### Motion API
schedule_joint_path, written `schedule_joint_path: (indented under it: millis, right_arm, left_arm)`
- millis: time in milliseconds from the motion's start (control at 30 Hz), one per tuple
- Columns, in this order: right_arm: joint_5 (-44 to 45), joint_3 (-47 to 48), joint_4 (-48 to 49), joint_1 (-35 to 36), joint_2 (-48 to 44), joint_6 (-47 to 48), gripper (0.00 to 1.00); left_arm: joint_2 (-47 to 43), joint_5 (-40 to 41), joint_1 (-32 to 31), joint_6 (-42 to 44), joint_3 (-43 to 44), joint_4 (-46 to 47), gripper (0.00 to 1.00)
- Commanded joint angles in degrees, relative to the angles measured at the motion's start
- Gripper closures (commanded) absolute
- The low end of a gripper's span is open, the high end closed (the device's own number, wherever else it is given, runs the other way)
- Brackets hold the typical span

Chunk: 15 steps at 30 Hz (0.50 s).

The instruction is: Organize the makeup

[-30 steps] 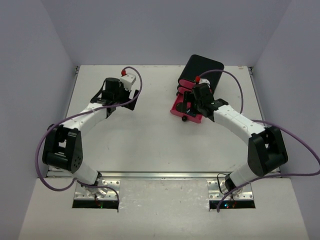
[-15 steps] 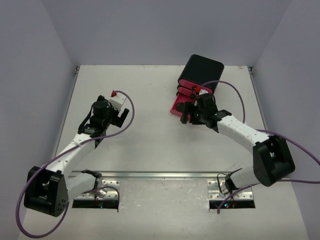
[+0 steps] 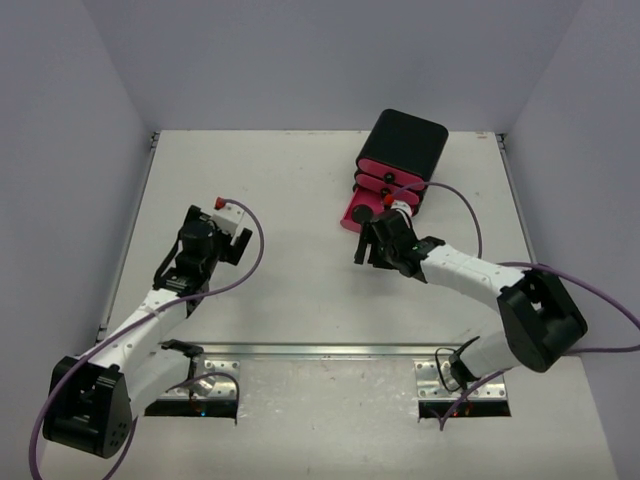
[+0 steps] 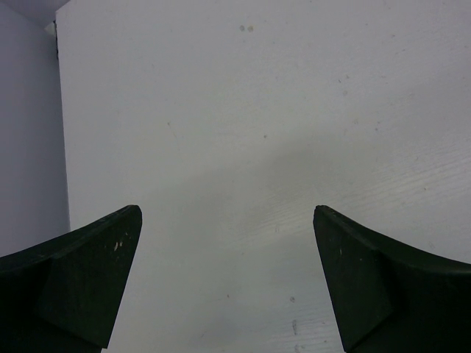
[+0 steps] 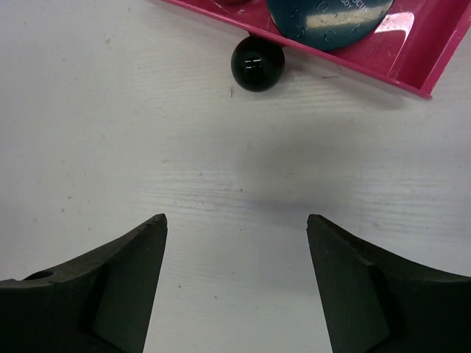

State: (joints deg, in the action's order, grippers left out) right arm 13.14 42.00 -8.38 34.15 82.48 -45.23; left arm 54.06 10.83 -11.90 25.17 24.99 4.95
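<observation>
A round blue compact point(image 5: 324, 18) lies in the pulled-out pink bottom drawer point(image 5: 412, 59), whose black knob point(image 5: 257, 63) faces my right gripper. That drawer point(image 3: 356, 212) belongs to the black box point(image 3: 405, 143) at the back right. My right gripper point(image 5: 235, 220) is open and empty over bare table, just short of the knob; it also shows in the top view point(image 3: 380, 250). My left gripper point(image 4: 227, 213) is open and empty over bare table at mid-left point(image 3: 212, 250). No palettes, pencils or black compact are in view.
Two shut pink drawers point(image 3: 385, 175) sit above the open one. The white table point(image 3: 290, 290) is walled on the left, right and back. The right arm's purple cable point(image 3: 470, 215) loops beside the box.
My left arm has drawn back from the far left toward the near side. My right gripper has backed away from the open drawer toward the near side.
</observation>
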Motion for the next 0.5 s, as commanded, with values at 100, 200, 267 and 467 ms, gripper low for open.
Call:
schedule_joint_path:
  millis: [100, 200, 267, 467]
  right_arm:
    - [7.74, 4.80, -0.36, 3.29, 5.47, -7.43, 0.23]
    - [10.96, 3.19, 0.86, 4.24, 5.89, -10.36, 0.24]
    - [14.13, 2.13, 1.70, 4.61, 5.68, -13.29, 0.26]
    - [22.90, 3.52, 5.60, 4.87, 10.16, -15.61, 0.34]
  left_arm:
    - [-1.48, -1.98, 0.83, -1.17, -0.91, 4.54, 0.00]
    - [-1.15, -1.64, 0.83, -1.06, -1.00, 4.46, 0.00]
    - [-1.41, -1.34, 0.83, -1.00, -0.91, 4.37, 0.00]
    - [-1.63, -2.53, 0.83, -1.09, -0.60, 3.84, 0.00]
